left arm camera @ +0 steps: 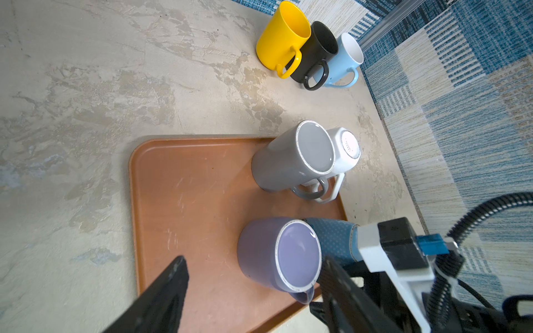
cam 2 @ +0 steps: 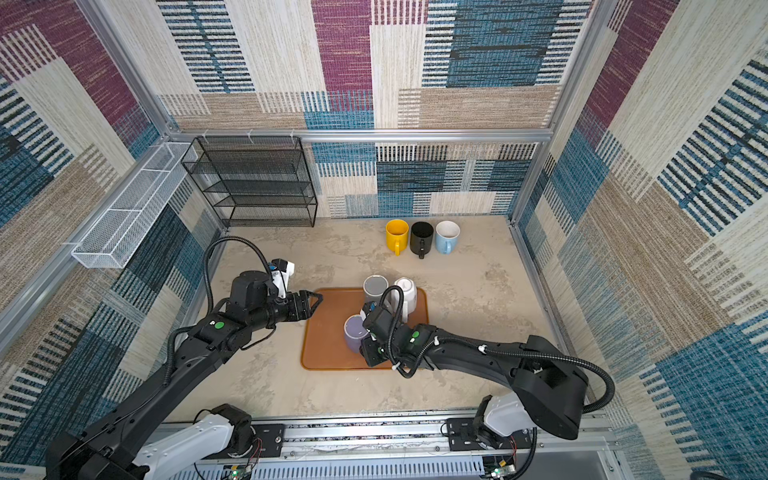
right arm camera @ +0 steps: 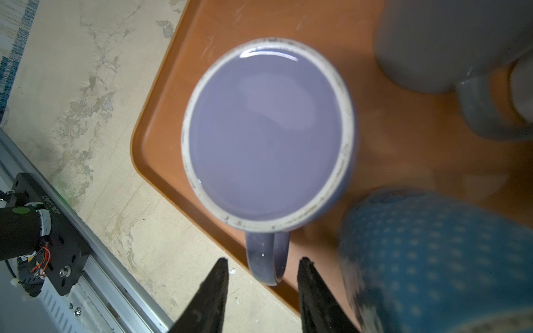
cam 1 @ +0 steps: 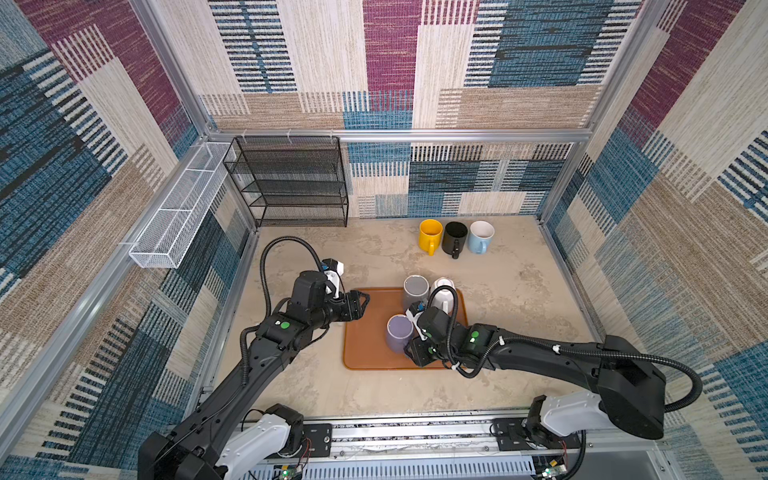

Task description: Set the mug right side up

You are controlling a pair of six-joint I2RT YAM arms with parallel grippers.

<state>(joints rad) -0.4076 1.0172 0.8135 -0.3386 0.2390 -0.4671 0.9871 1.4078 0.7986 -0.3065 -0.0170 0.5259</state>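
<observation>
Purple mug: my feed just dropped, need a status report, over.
Left gripper open, empty, over tray edge. Right gripper open, straddling handle of purple mug. Mug upside down on tray. Blue dotted mug close beside handle.

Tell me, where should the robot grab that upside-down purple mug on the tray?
Probably the handle, approached from the near edge of the tray: the purple mug stands rim-down with its handle sticking out that way, where the open right gripper flanks it. The body looks wide, and the blue dotted mug crowds one side.

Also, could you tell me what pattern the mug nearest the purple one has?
That mug is blue with small pale dots, clearest in the right wrist view.
</observation>
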